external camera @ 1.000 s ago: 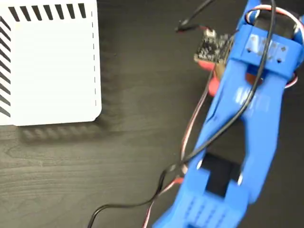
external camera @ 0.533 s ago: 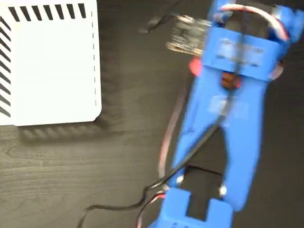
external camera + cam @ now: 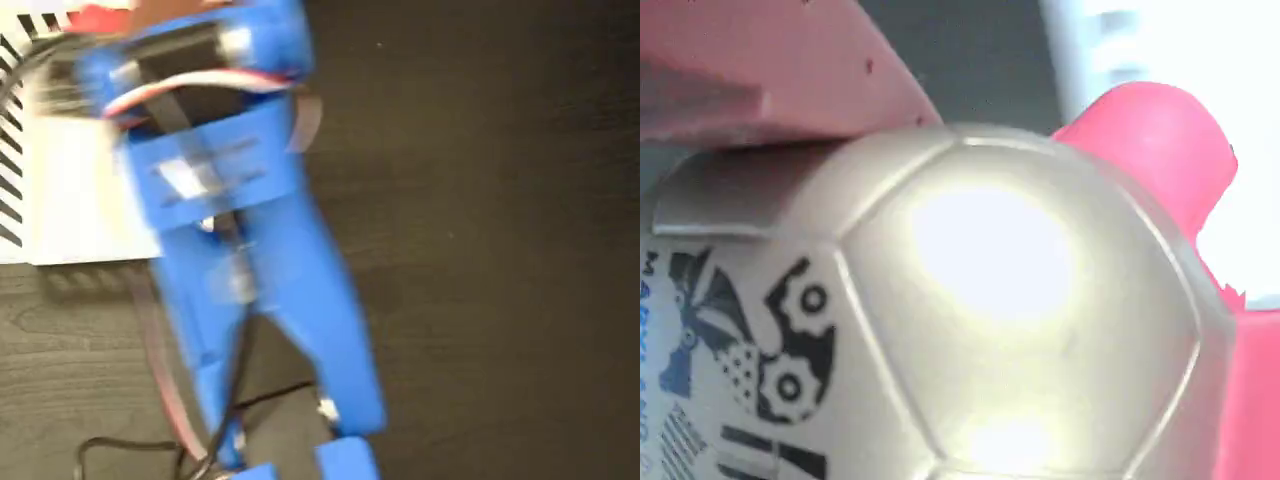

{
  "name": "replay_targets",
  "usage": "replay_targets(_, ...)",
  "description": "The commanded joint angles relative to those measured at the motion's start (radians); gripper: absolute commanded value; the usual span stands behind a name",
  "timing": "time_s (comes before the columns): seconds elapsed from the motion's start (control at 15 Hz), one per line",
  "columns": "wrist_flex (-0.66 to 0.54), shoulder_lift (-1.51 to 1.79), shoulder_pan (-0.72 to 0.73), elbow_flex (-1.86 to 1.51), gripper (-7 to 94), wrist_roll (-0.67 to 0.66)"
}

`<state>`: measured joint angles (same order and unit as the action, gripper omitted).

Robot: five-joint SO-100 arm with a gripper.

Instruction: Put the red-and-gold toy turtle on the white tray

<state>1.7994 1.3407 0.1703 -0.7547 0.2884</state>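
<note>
A hobby robotics bench or lab, by the look of it: a dark wood-grain desk point(image 3: 480, 200), a blue 3D-printed arm point(image 3: 250, 280) with loose exposed wiring point(image 3: 150, 445), and a striped white tray point(image 3: 60, 210).

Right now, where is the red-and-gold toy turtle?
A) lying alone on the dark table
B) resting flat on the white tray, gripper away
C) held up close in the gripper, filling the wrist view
C: the red-and-gold toy turtle fills the wrist view with a pink finger against its shell.
</note>
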Motion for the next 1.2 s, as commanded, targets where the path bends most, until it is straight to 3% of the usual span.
replay_targets(0.0,0.002,-0.048,0.121,0.155,0,0.051)
replay_targets(0.33,-0.005,-0.337,0.184,0.459,0,0.114)
replay_targets(1.13,0.008,-0.552,0.196,0.379,0,0.071)
